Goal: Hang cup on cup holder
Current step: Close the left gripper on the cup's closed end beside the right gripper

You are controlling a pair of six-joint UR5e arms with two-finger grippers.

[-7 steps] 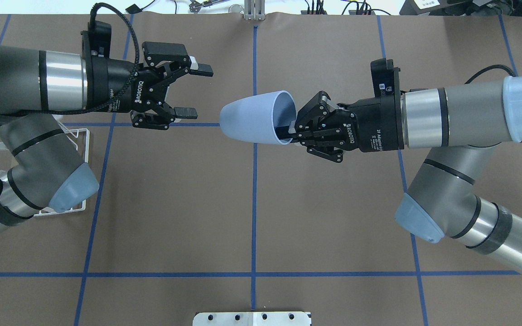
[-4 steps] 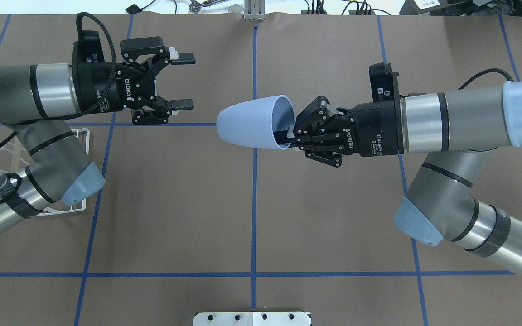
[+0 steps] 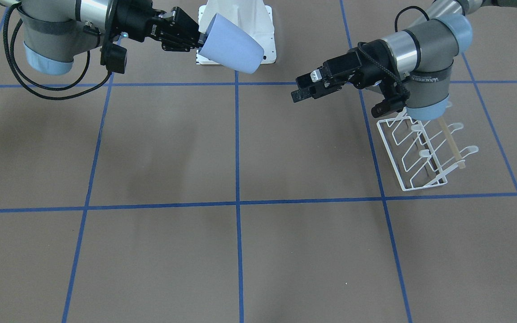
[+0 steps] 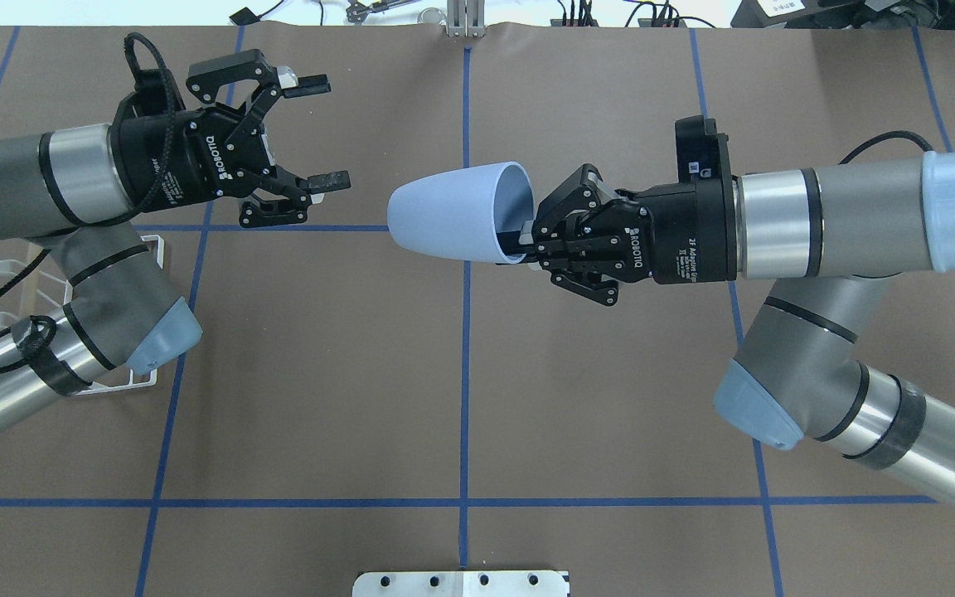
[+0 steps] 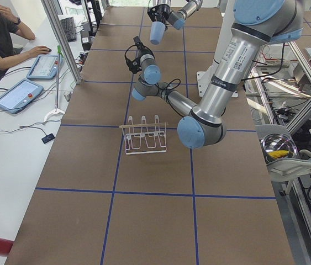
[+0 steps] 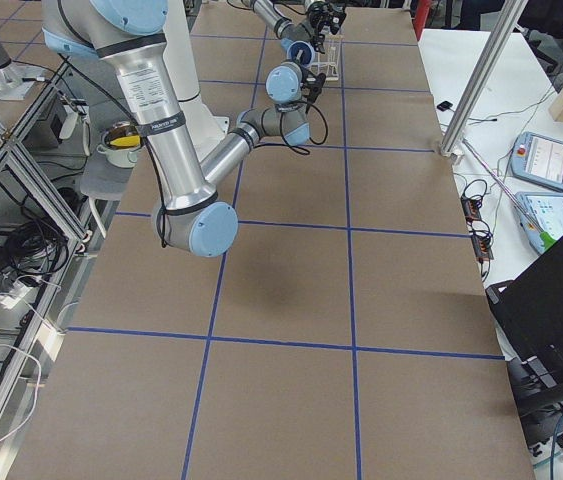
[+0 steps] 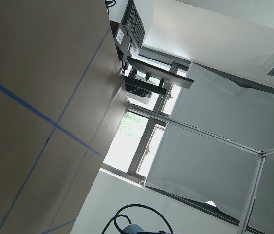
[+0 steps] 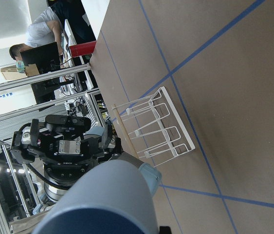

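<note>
Right now you can see the cup [image 4: 453,213] up in the air above the middle of the worktop [image 4: 461,373]. It lies on its side. Its small bottom end points at the left claw [image 4: 322,130], and its big open end points at the right claw [image 4: 527,242]. Your right claw is pinched tight on the edge of the cup, with one finger inside the open end and the other finger outside it. Your left claw is spread wide and has nothing in it. It hangs in the air near the bottom of the cup, but there is a gap between them and they do not touch. The cup rack [image 3: 420,152] stands on the worktop on the robot's left side, well apart from the cup. Part of it sits under the bend of the left arm. It is made of white wire with round tips, and a pale wooden stick [image 3: 451,142] runs along its top. The cup does not hang on the rack yet.
</note>
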